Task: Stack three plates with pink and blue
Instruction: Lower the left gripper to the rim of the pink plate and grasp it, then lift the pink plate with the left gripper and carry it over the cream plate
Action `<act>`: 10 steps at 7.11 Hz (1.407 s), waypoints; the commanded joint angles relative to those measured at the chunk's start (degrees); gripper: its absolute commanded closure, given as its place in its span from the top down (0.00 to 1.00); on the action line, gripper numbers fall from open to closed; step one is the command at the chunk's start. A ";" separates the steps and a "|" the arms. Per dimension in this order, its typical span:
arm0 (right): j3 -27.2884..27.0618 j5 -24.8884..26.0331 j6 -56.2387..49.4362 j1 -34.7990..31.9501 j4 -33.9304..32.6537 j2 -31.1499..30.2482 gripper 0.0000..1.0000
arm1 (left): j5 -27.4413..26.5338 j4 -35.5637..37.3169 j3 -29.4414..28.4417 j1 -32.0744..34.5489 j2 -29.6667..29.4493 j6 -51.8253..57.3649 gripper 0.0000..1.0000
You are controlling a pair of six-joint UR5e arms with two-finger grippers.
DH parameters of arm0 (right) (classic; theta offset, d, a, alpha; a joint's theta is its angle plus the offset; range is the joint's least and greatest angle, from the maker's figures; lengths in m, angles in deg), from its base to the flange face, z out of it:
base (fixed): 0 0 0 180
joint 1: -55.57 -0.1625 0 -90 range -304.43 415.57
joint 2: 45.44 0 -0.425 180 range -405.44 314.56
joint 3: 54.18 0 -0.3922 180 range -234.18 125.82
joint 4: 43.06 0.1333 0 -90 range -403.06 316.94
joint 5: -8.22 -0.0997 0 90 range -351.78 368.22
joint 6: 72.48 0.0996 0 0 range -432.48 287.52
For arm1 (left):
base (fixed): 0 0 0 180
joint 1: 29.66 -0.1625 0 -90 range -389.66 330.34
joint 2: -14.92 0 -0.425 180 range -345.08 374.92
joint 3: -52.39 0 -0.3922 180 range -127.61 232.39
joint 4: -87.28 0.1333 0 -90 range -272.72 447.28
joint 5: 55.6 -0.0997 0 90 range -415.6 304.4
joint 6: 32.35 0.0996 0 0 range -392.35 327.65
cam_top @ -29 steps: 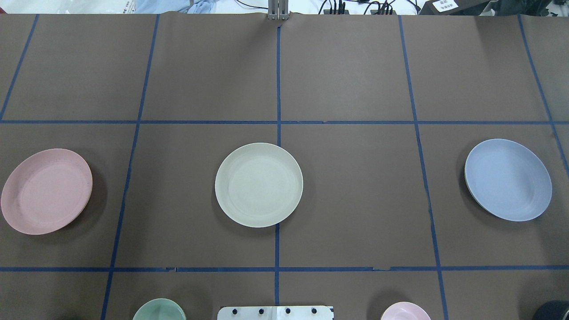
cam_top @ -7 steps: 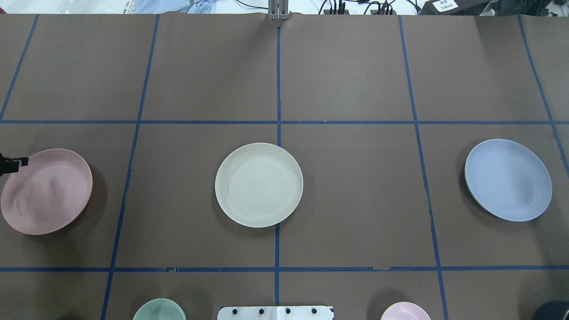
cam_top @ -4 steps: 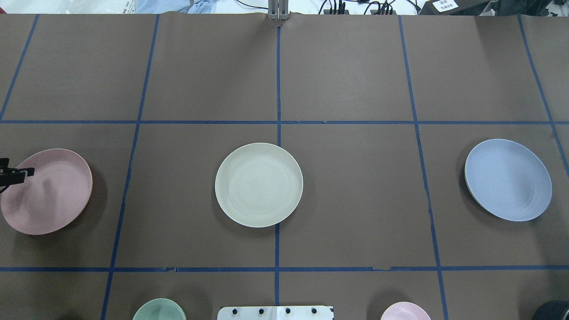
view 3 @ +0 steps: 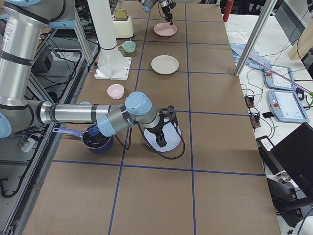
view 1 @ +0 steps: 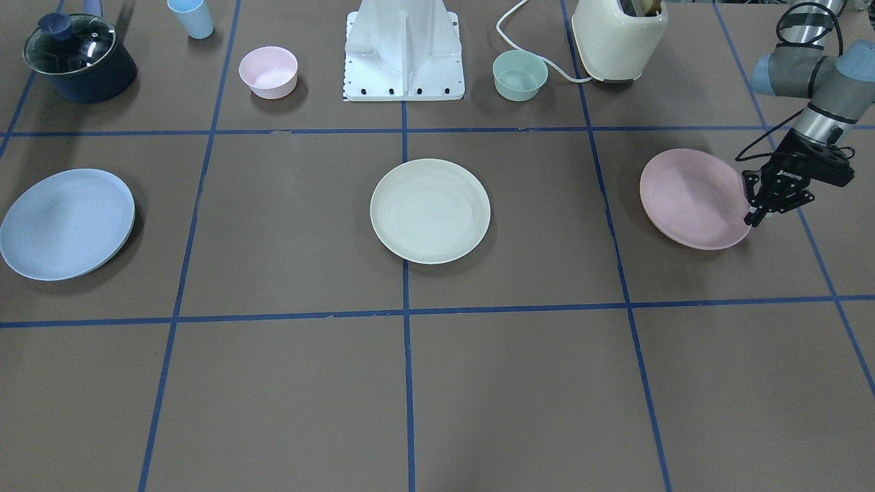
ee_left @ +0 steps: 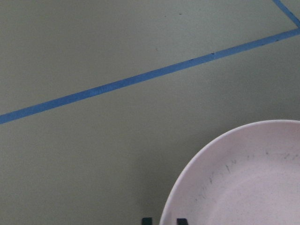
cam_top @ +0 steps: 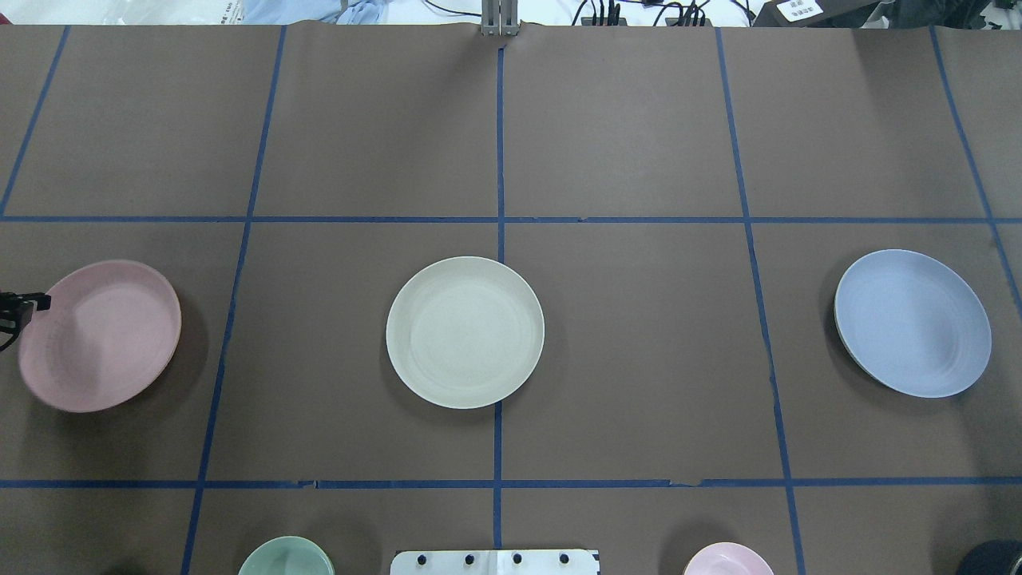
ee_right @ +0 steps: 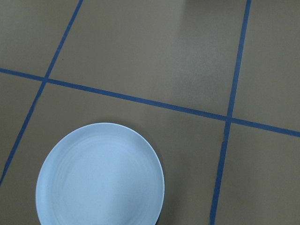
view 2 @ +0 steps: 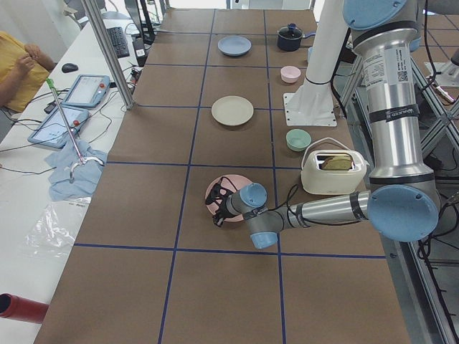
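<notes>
The cream-white plate lies at the table's middle. The light blue plate lies at the right and also shows in the right wrist view. The pale pink plate is at the left. My left gripper is shut on the pink plate's outer rim. In the left wrist view its fingertips straddle that rim. My right gripper hovers high by the blue plate, seen only in the exterior right view, and it is open.
Along the robot's side stand a small pink bowl, a mint-green bowl, a cream toaster, a dark lidded pot, a blue cup and the white robot base.
The left gripper came in from the table's left edge and took hold of the pink plate's rim. The plate has shifted a little toward the middle. The other plates have not moved.
</notes>
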 commanded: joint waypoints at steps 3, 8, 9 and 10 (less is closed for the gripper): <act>-0.09 -0.45 0.34 0.00 -0.02 0.00 1.00 | 11.11 1.86 7.54 4.58 0.63 -0.09 0.00; -0.09 -0.55 0.43 0.00 -0.02 0.00 1.00 | 7.13 40.60 31.91 0.79 -11.29 -12.52 0.00; 0.00 -0.55 0.34 0.00 -0.02 0.00 1.00 | 2.84 44.89 31.74 -4.21 -16.55 -17.53 0.00; 0.00 -0.55 0.43 0.09 -0.02 0.00 1.00 | -1.12 50.77 30.78 -10.18 -23.21 -22.89 0.00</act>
